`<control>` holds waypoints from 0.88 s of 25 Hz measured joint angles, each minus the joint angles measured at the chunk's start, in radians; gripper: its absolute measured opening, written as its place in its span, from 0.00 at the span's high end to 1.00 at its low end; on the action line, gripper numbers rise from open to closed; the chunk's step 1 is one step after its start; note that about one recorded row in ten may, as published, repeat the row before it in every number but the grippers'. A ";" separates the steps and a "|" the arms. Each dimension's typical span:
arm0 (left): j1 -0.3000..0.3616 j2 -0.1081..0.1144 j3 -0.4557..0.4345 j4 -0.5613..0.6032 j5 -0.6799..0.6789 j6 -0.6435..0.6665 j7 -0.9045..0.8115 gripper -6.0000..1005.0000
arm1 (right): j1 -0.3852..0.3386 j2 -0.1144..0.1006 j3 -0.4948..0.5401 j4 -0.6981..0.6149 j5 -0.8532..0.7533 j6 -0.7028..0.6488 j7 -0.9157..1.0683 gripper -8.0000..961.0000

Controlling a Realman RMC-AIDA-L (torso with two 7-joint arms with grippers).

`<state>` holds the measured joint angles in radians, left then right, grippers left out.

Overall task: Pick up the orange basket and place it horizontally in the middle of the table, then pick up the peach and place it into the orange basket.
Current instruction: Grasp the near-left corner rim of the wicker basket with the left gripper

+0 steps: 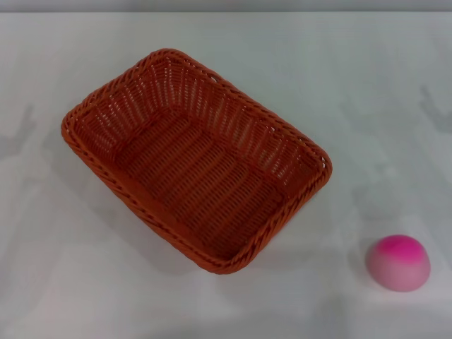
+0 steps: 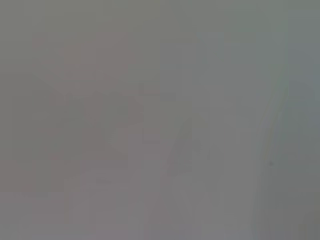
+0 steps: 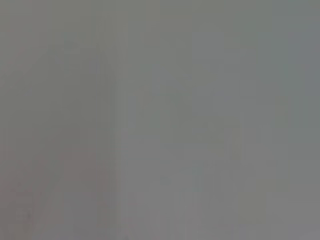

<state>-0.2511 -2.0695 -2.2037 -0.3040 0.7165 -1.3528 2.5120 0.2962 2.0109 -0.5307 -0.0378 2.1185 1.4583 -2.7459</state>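
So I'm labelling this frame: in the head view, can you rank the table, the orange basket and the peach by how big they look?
Largest to smallest in the head view:
1. the table, filling nearly the whole view
2. the orange basket, empty, lying diagonally
3. the peach, smallest by far, apart from the basket

We see a white tabletop (image 1: 367, 85) carrying the orange basket (image 1: 195, 159), set diagonally left of the middle with its open side up, and the peach (image 1: 397, 263) well apart at near right.
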 joint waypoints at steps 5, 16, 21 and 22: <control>-0.011 0.000 -0.001 0.000 -0.002 0.004 -0.005 0.12 | 0.002 0.000 0.000 -0.001 0.000 -0.002 0.000 0.12; 0.012 0.016 0.007 -0.249 0.183 0.145 -0.327 0.12 | 0.000 0.000 0.012 -0.011 0.000 -0.006 0.000 0.12; -0.004 0.069 -0.015 -0.617 0.679 0.246 -1.011 0.12 | 0.010 -0.002 0.013 -0.017 0.000 -0.009 0.004 0.12; -0.027 0.084 -0.024 -0.666 0.773 0.234 -1.128 0.12 | 0.013 -0.002 0.014 -0.019 0.000 -0.009 0.010 0.12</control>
<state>-0.2776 -1.9855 -2.2273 -0.9698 1.4894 -1.1186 1.3837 0.3088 2.0088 -0.5165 -0.0569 2.1183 1.4488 -2.7362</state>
